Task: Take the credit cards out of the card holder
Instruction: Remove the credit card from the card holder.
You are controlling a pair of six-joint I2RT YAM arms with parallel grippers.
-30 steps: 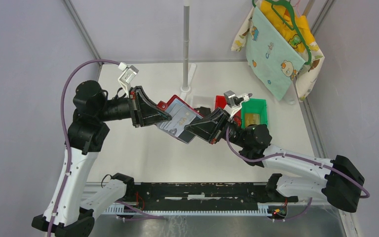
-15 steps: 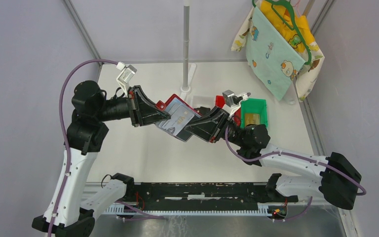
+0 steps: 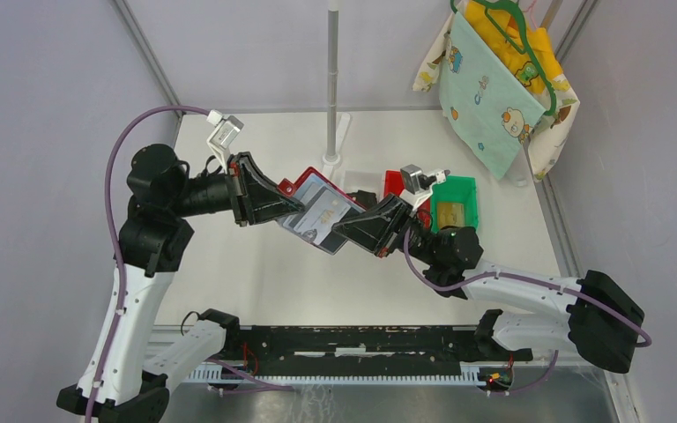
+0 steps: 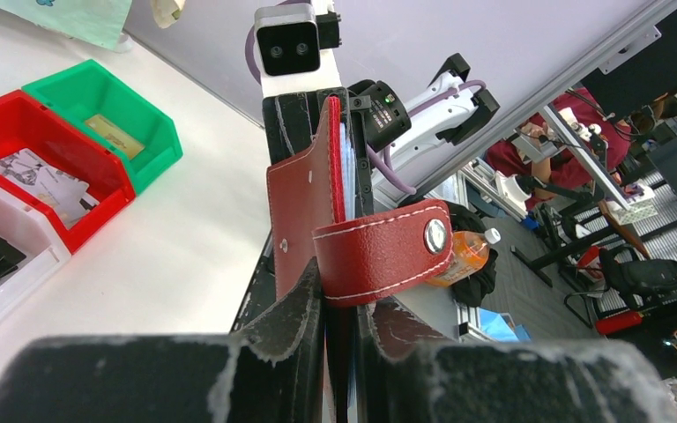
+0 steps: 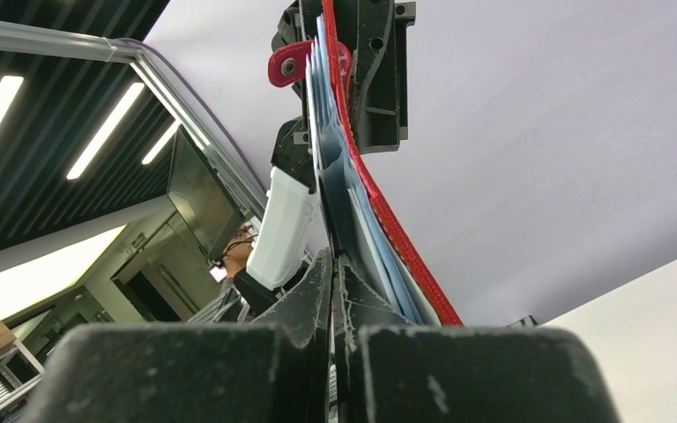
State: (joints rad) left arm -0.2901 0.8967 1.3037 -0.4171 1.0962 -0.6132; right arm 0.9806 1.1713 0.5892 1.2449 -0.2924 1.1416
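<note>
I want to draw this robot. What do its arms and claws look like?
The left arm and right arm: white tubes, black joints, a looping purple cable each. The left gripper and right gripper: scuffed black wedges, each with a small grey camera.

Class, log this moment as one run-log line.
left tool: shut on card holder | right tool: shut on credit cards | status: not yet pulled out

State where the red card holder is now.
Top view, centre: the card holder is held off the table between the left gripper and the right gripper.
</note>
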